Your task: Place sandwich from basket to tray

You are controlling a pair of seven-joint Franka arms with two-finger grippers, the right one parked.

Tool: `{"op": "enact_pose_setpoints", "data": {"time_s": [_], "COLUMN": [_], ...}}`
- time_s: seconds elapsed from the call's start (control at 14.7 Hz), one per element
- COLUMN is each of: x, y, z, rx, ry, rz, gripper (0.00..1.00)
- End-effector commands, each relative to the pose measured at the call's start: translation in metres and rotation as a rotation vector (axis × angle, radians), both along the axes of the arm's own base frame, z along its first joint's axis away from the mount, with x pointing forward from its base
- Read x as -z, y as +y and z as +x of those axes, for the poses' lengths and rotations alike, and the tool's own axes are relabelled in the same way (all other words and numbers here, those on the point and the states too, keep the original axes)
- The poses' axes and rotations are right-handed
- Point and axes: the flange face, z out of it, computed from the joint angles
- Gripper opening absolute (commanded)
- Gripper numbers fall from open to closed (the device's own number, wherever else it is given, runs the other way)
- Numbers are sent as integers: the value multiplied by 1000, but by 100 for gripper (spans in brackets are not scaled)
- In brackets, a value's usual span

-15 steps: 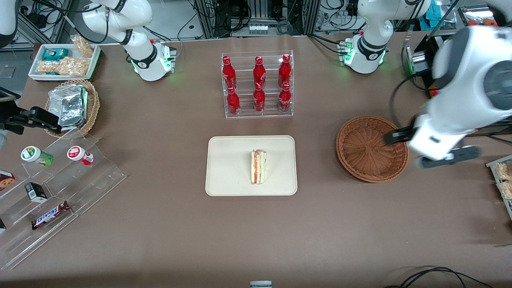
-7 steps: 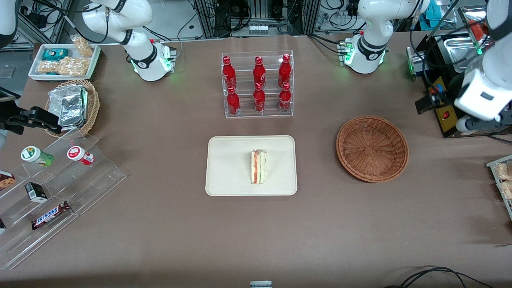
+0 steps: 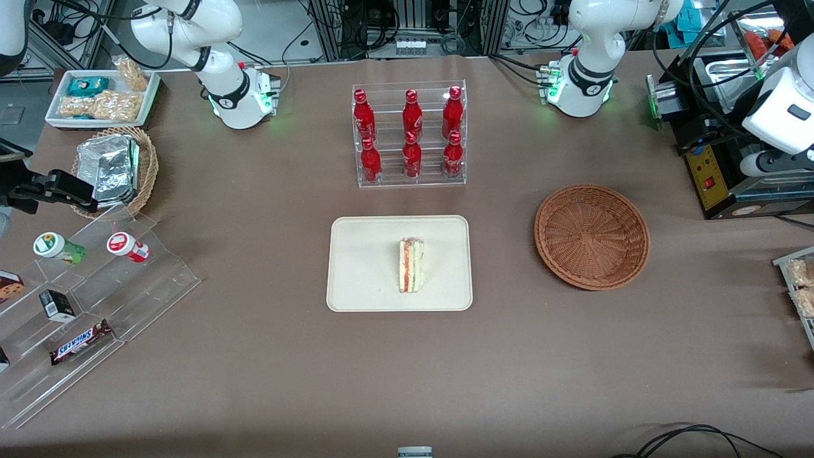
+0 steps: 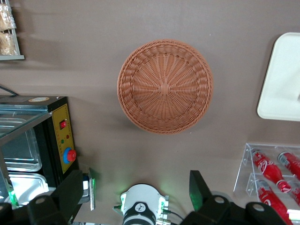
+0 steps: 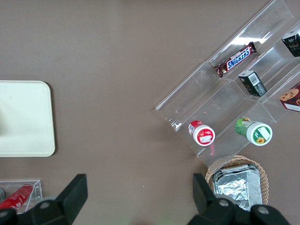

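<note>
The sandwich [image 3: 411,265] lies on the tray [image 3: 362,267], a little toward the working arm's side of the tray's middle, with its red and green filling layers showing on its cut face. The tray rests flat on the brown worktop [image 3: 407,369], nearer to the front camera than the clear rack of red bottles [image 3: 410,133]. The basket [image 3: 592,236] sits beside the tray toward the working arm's end of the worktop — apart from it and with nothing inside, its woven bottom bare in the left wrist view [image 4: 165,86]. The claw [image 4: 136,192] hangs high above the worktop at the working arm's end, near a black box with a yellow panel [image 3: 715,181] and well apart from the basket; its two dark fingers [image 4: 199,187] stand wide apart and grip nothing. A corner of the tray [image 4: 281,79] and some of the bottles [image 4: 267,173] show in the same wrist view — the sandwich itself does not.
</note>
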Motion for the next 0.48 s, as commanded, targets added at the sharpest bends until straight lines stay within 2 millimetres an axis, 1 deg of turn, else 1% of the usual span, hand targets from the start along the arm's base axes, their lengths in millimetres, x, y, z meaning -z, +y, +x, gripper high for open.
{"op": "enact_pose_setpoints", "data": {"time_s": [0.0,0.14,0.2,0.27,0.41], "x": [-8,-6,-8,-13,-11], "y": [13,9,8,9,10], "z": [-4,-1,3,4,7], "rx": [2,1,6,7,-2], "ry": [10,1,-5,-11,-13], "rz": [-20,-17,-15,-23,-23], "gripper": [100,100,100,100,100]}}
